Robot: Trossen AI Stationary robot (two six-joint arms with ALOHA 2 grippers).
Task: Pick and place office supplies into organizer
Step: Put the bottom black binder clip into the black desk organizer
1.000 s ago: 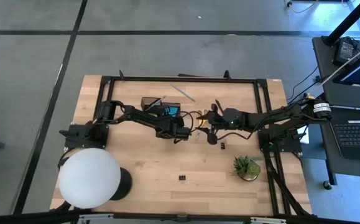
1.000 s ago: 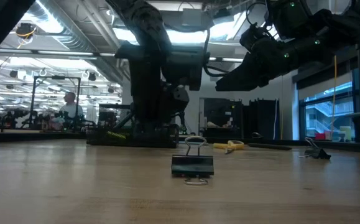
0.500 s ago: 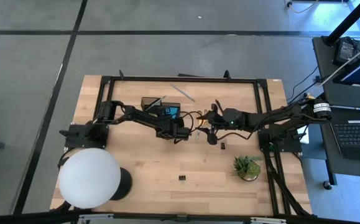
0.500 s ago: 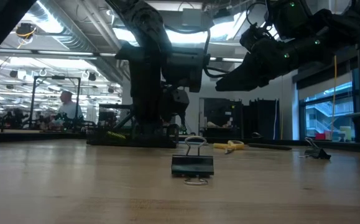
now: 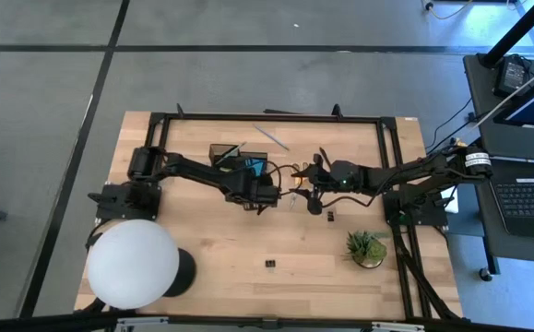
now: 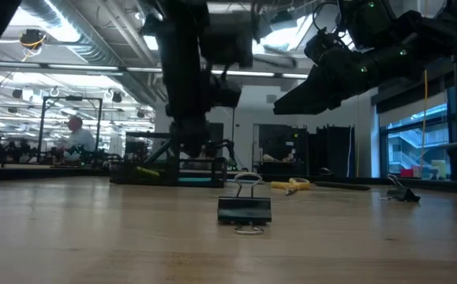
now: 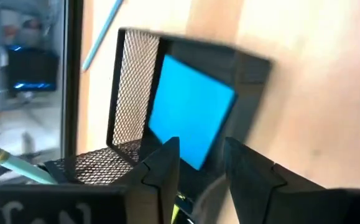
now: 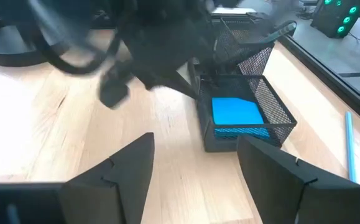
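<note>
High view: the left arm has pulled back and up from where it sat a second ago, and its left gripper (image 5: pixel 265 195) now hangs just beside the black wire-mesh organizer (image 5: pixel 239 159) near the table's middle. The square blue note pad (image 5: pixel 256 166) lies inside the organizer's compartment on the side toward the right arm. The right gripper (image 5: pixel 314 192) waits near the yellow-handled scissors (image 5: pixel 298 189), which lie on the wooden table (image 5: pixel 211 249) between the 2 arms. 1 grey pen (image 5: pixel 272 137) rests on the table beyond the organizer, and 2 small black binder clips, the near black clip (image 5: pixel 271 265) and the far black clip (image 5: pixel 330 216), are still out, so most of the sorting seems left to do.

Low view: the left arm has risen since the earlier frames, clearing the organizer. The near clip stands on the table in front.

Left wrist view: the left gripper's fingers (image 7: pixel 164 171) are parted with nothing between them, having been shut a second ago. The blue pad sits flat in its mesh compartment past them. It reads as a release just finished, the pad delivered.

Right wrist view: the right gripper's fingers (image 8: pixel 127 165) stand wide apart and empty, facing the organizer with the pad inside.
</note>
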